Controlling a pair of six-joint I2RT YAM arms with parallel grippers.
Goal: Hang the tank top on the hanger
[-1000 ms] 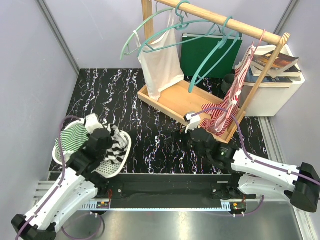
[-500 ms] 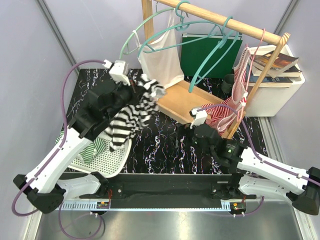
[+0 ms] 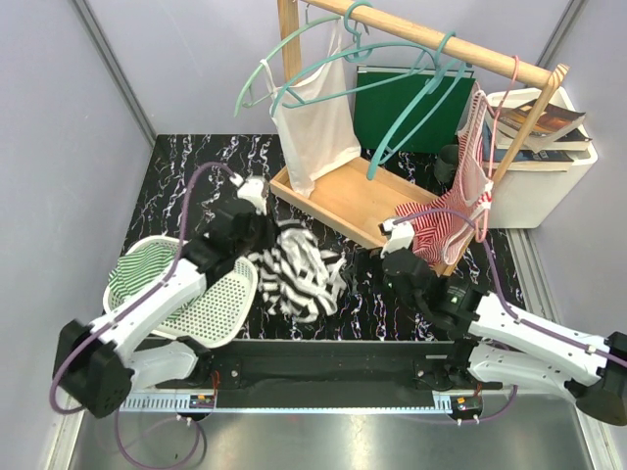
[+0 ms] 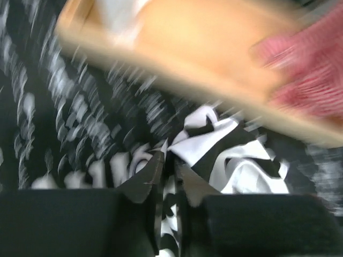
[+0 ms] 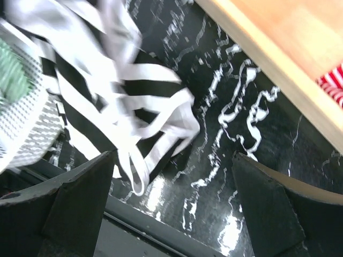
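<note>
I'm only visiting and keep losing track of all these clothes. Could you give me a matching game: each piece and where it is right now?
Things:
1. tank top
2. white top
3. red-striped garment
4. green-striped cloth

Places:
A. in the basket
B. hanging at the left end of the rack
C. in the left gripper, over the table
D. hanging at the rack's right end

Pairs: 1-C, 2-B, 3-D, 4-A
</note>
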